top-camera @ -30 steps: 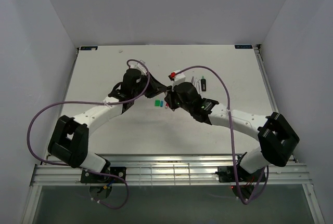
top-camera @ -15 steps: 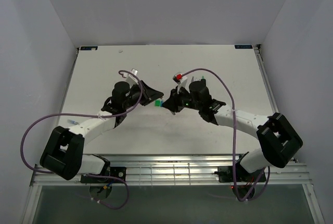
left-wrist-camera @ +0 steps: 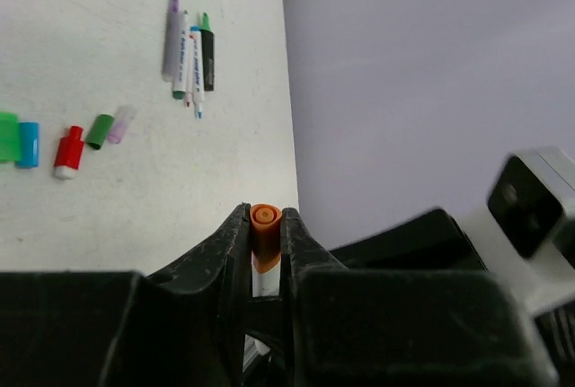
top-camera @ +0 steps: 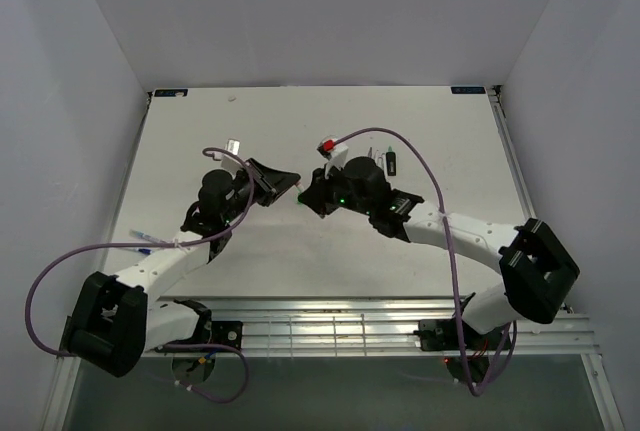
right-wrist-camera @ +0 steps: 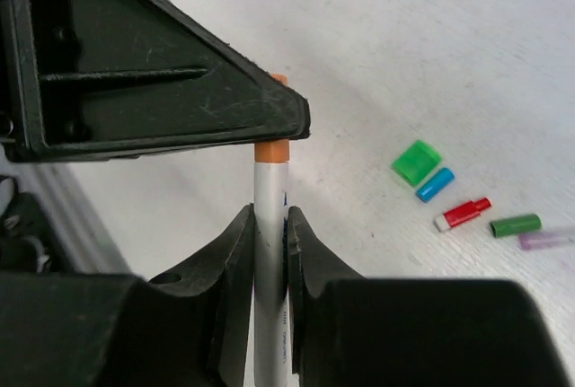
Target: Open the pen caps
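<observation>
My right gripper [right-wrist-camera: 269, 222] is shut on the white barrel of a pen [right-wrist-camera: 269, 252]. The pen's orange cap [right-wrist-camera: 270, 150] sits at its far end, between my left gripper's fingers [right-wrist-camera: 180, 109]. In the left wrist view my left gripper [left-wrist-camera: 265, 218] is shut on that orange cap [left-wrist-camera: 265, 233], with the white barrel behind it. In the top view the left gripper [top-camera: 290, 182] and right gripper [top-camera: 306, 195] meet tip to tip above mid-table. Loose caps lie on the table: green [right-wrist-camera: 416, 162], blue [right-wrist-camera: 435, 184], red [right-wrist-camera: 463, 214], green [right-wrist-camera: 515, 224], lilac [right-wrist-camera: 544, 240].
A cluster of several pens [left-wrist-camera: 190, 55] lies beyond the loose caps, near the table's right side; it also shows in the top view [top-camera: 390, 163]. A slim blue-and-white stick [top-camera: 145, 238] lies by the left arm. Purple cables loop over both arms.
Both grippers have come together tip to tip over mid-table, joined by the orange-capped pen. The left arm's elbow has swung nearer and left. The loose caps are now mostly hidden in the top view.
</observation>
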Motion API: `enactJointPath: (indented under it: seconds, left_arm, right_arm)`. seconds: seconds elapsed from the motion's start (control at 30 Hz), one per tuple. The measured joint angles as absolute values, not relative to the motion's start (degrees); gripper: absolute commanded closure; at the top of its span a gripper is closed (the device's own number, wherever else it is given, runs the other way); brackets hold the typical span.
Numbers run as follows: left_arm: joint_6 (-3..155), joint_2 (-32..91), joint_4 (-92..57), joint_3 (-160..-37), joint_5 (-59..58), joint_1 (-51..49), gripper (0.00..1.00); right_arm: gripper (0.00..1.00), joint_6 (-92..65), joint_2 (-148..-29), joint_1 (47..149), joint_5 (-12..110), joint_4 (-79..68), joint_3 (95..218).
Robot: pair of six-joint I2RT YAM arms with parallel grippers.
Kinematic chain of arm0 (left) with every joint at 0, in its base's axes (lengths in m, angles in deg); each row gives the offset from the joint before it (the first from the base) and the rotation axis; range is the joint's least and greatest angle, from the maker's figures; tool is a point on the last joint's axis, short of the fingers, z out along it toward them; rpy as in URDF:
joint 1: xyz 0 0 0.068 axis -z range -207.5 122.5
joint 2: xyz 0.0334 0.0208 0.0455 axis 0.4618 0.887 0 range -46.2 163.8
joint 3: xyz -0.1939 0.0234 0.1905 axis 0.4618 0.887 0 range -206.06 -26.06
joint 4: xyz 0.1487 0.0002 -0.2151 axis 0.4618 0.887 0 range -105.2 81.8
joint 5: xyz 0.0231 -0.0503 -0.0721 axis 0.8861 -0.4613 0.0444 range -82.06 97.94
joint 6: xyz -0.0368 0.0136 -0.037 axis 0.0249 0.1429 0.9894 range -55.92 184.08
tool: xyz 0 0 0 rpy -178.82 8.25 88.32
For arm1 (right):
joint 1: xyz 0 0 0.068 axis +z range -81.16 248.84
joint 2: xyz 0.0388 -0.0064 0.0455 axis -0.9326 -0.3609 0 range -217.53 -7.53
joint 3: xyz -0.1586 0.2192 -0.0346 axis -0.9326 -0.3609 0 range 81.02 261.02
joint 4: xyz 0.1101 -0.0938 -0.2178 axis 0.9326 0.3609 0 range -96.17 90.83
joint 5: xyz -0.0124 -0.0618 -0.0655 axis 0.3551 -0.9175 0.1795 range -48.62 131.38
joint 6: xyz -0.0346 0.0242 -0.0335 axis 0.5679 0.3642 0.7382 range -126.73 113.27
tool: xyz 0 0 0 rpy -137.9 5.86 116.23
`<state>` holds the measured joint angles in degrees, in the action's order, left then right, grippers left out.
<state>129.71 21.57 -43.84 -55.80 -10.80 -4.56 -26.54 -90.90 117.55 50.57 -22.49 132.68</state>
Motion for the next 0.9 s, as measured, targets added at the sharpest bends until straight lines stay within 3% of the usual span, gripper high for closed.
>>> enactJointPath:
  seconds: [0.13,0.3,0.37,0.47,0.67,0.8,0.9]
  left_arm:
    - [132.64,20.32,-35.30,-57.85,-4.96,-4.52,1.00]
    - [130.50,21.90,-25.42,-63.16,-3.80,-3.62,1.00]
    - [128.22,22.01,-24.00,-64.63,-4.50,-3.54,1.00]
    - [124.75,21.85,-28.37,-63.95,-10.27,-3.75,1.00]
    - [125.73,21.46,-52.15,-54.94,-27.28,-8.48,1.00]
    - [126.21,22.31,-60.17,-52.91,-32.37,-10.33,1.00]
    - [125.97,21.22,-58.51,-52.89,-30.84,-10.57,1.00]
  right_arm:
    - [0.92,-25.08,-94.40,126.58,26.53,-11.91,140.33]
    - [0.92,-23.81,-95.32,129.46,17.76,-10.10,140.83]
    - [0.92,-22.43,-93.77,128.11,21.44,-13.09,138.51]
    - [0.92,-21.19,-87.98,121.16,38.92,-22.71,129.84]
    - [0.92,-26.91,-86.16,110.64,70.68,-40.50,121.40]
    - [0.92,-31.46,-88.00,109.46,77.13,-45.02,121.31]
    - [0.92,-29.34,-87.56,110.51,74.05,-39.93,123.39]
